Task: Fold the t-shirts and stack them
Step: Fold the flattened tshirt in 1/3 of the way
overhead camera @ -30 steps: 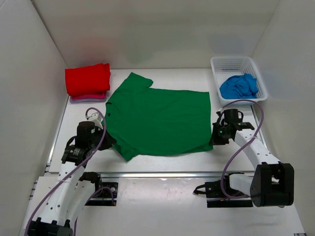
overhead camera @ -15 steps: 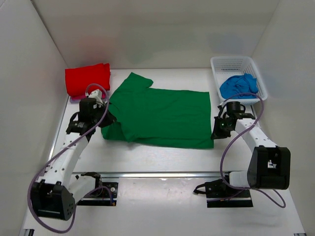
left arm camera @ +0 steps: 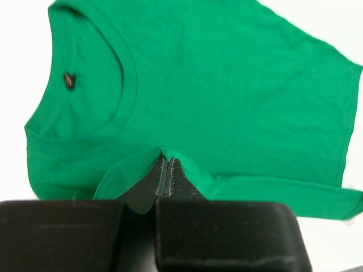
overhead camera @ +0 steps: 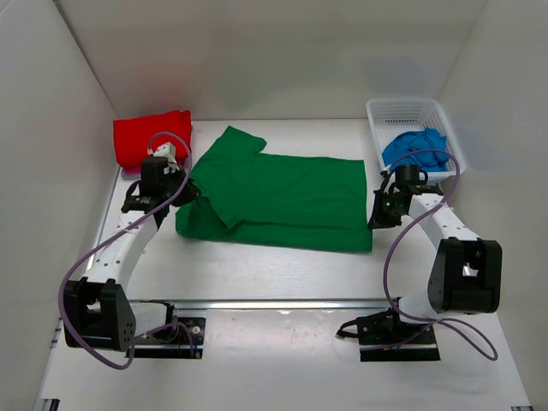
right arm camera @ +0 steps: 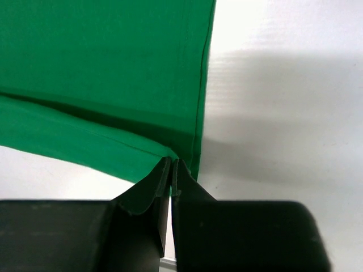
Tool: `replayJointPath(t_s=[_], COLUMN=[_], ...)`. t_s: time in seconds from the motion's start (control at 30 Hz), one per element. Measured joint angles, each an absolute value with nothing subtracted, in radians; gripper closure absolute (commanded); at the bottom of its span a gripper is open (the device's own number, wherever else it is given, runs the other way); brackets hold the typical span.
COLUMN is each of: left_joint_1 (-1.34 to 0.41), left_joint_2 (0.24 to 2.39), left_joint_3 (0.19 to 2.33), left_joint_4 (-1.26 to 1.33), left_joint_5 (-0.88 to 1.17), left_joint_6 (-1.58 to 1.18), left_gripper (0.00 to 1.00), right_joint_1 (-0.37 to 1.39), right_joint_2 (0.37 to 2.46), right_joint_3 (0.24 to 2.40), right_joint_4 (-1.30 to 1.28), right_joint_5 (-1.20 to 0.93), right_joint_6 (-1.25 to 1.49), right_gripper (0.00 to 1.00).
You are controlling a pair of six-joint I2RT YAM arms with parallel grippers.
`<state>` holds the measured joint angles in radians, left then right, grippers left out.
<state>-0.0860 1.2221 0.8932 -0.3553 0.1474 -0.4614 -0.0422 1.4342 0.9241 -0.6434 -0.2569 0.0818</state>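
A: Far left, your left gripper (left arm camera: 165,154) is pinched tight on the near sleeve edge of the green t-shirt (overhead camera: 282,193), mid-table (overhead camera: 257,265).

B: And your right gripper (right arm camera: 172,162) is clamped on the hem corner, likely so the near edge folds evenly.

Your left gripper (left arm camera: 165,161) and right gripper (right arm camera: 171,165): jaws pressed together, each pinching a green t-shirt (overhead camera: 282,193) edge. Both arms stretched forward, the left raised, the right low, wrists turned inward.

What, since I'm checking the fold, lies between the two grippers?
The green t-shirt, seen in the top view; the left gripper and right gripper each pinch it.
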Motion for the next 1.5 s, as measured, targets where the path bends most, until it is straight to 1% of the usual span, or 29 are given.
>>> replayJointPath(t_s=[0.27,0.57,0.9,0.93,1.03,1.1,1.13,1.17,1.2,1.23,1.27,1.3,1.33,1.37,1.4,1.43,1.47,1.5], left_joint_1=[-0.08,-0.075,-0.067,-0.067,-0.067,-0.067,-0.066,-0.065,-0.064,-0.063,-0.061,-0.06,-0.059,-0.057,-0.055,-0.054,-0.054,-0.054], left_joint_2=[1.297,1.387,1.465,1.469,1.473,1.474,1.474,1.474,1.474,1.474,1.475,1.475,1.476,1.478,1.479,1.481,1.482,1.482], left_joint_3=[0.949,0.963,0.999,0.999,0.999,0.999,0.999,0.999,0.999,0.999,0.999,0.999,0.999,0.999,0.999,0.999,1.0,1.002], left_joint_4=[-0.306,-0.277,-0.245,-0.246,-0.244,-0.237,-0.234,-0.231,-0.227,-0.223,-0.218,-0.212,-0.208,-0.202,-0.199,-0.198,-0.198,-0.199], left_joint_5=[0.146,0.143,0.141,0.141,0.141,0.141,0.141,0.141,0.141,0.141,0.142,0.143,0.145,0.147,0.149,0.148,0.146,0.139], left_joint_6=[-0.46,-0.461,-0.464,-0.464,-0.464,-0.466,-0.467,-0.468,-0.469,-0.469,-0.471,-0.472,-0.468,-0.474,-0.472,-0.481,-0.482,-0.487], left_gripper=[1.0,1.0,1.0,1.0,1.0,1.0,1.0,0.99,0.95,0.91,0.85,0.69,0.58,0.43,0.32,0.29,0.23,0.2], right_joint_1=[-0.046,-0.046,-0.029,-0.027,-0.025,-0.02,-0.02,-0.02,-0.02,-0.019,-0.017,-0.014,-0.013,-0.013,-0.013,-0.013,-0.01,-0.004], right_joint_2=[1.47,1.544,1.621,1.627,1.647,1.66,1.665,1.669,1.673,1.674,1.676,1.676,1.676,1.676,1.676,1.675,1.673,1.667], right_joint_3=[0.939,0.961,1.023,1.028,1.042,1.047,1.048,1.048,1.048,1.048,1.048,1.048,1.048,1.048,1.048,1.048,1.048,1.048], right_joint_4=[-0.619,-0.582,-0.541,-0.538,-0.53,-0.524,-0.521,-0.518,-0.517,-0.515,-0.513,-0.513,-0.511,-0.507,-0.505,-0.505,-0.505,-0.504], right_joint_5=[-0.244,-0.237,-0.225,-0.225,-0.222,-0.218,-0.216,-0.214,-0.209,-0.201,-0.194,-0.187,-0.179,-0.172,-0.164,-0.154,-0.144,-0.131], right_joint_6=[0.082,0.082,0.082,0.082,0.082,0.083,0.083,0.086,0.089,0.088,0.088,0.089,0.089,0.089,0.089,0.088,0.088,0.089], right_gripper=[1.0,1.0,1.0,0.97,0.95,0.89,0.83,0.72,0.67,0.6,0.51,0.47,0.4,0.34,0.32,0.28,0.24,0.24])
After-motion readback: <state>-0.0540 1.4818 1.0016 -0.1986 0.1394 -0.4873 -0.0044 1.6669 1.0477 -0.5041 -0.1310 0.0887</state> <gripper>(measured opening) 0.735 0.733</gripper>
